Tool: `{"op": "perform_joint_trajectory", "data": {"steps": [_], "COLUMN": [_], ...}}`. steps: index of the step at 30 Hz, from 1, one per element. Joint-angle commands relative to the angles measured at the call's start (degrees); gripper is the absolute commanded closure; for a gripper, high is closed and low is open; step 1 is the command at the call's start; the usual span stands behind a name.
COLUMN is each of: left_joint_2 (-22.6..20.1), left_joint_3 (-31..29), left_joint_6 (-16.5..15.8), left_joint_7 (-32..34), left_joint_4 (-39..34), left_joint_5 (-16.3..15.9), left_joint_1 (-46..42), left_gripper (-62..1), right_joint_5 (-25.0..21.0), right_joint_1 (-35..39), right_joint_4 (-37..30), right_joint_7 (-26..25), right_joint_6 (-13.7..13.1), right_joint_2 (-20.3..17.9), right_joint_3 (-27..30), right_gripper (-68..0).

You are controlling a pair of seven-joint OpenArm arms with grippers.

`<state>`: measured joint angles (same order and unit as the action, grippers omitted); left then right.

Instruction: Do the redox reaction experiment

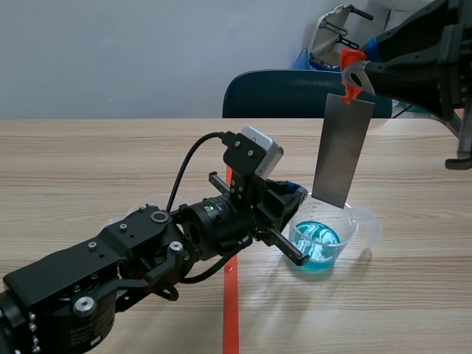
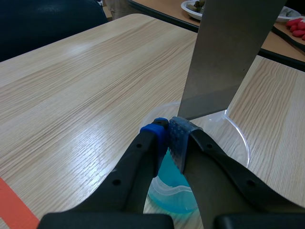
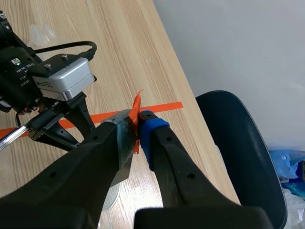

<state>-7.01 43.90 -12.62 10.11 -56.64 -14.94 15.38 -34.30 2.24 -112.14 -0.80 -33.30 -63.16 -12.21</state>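
Above wooden table (image 1: pixel 88 155), holds metal plate (image 1: pixel 341 151) by orange tab (image 1: pixel 351 65) in closed right gripper (image 3: pixel 138 126), long axis near upright, lower edge just over cup (image 1: pixel 352 237) of blue liquid (image 1: pixel 316 247), has empty left gripper closed just over cup's rim, seemingly needs only straight lowering.

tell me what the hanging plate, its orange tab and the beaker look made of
Plate: likely metal; flat, stiff, dull grey with a faint brushed sheen.
Tab: thin orange plastic or tape; too small to tell.
Beaker: probably clear plastic; see-through wall with a moulded handle, blue liquid showing through. Glass not ruled out.
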Motion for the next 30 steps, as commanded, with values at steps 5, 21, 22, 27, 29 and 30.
{"op": "perform_joint_trajectory", "data": {"steps": [5, 21, 22, 27, 29, 30], "left_joint_2": [-1.88, -18.08, -18.69, -20.0, -20.04, -20.04], "left_joint_3": [-0.04, -0.22, -0.22, -0.37, -0.44, -0.5], "left_joint_6": [-0.2, 3.34, 4.24, 9.16, 11.37, 12.37], "left_joint_7": [1.18, 4.31, 4.57, 5.99, 6.01, 6.01], "left_joint_4": [-1.57, -21.22, -22.12, -25.46, -26.43, -26.77], "left_joint_5": [-2.01, -0.17, 0.15, 1.11, 1.38, 1.97], "left_joint_1": [-0.02, -17.11, -18.14, -22.27, -23.5, -24.02], "left_gripper": [-2.5, -9.9, -11.3, -25.8, -37.2, -43.2], "right_joint_5": [-0.42, -0.42, -0.42, -0.42, -0.42, -0.42], "right_joint_1": [-0.96, -0.96, -0.96, -0.96, -0.96, -0.96], "right_joint_4": [-0.57, -0.57, -0.57, -0.57, -0.57, -0.57], "right_joint_7": [-0.66, -0.63, -0.63, -0.66, -0.66, -0.66], "right_joint_6": [0.44, 0.44, 0.44, 0.44, 0.44, 0.44], "right_joint_2": [-0.02, -0.02, -0.02, -0.02, -0.02, -0.02], "right_joint_3": [0.42, 0.42, 0.42, 0.42, 0.42, 0.42], "right_gripper": [-0.8, -0.8, -0.8, -0.8, -0.8, -0.8]}}
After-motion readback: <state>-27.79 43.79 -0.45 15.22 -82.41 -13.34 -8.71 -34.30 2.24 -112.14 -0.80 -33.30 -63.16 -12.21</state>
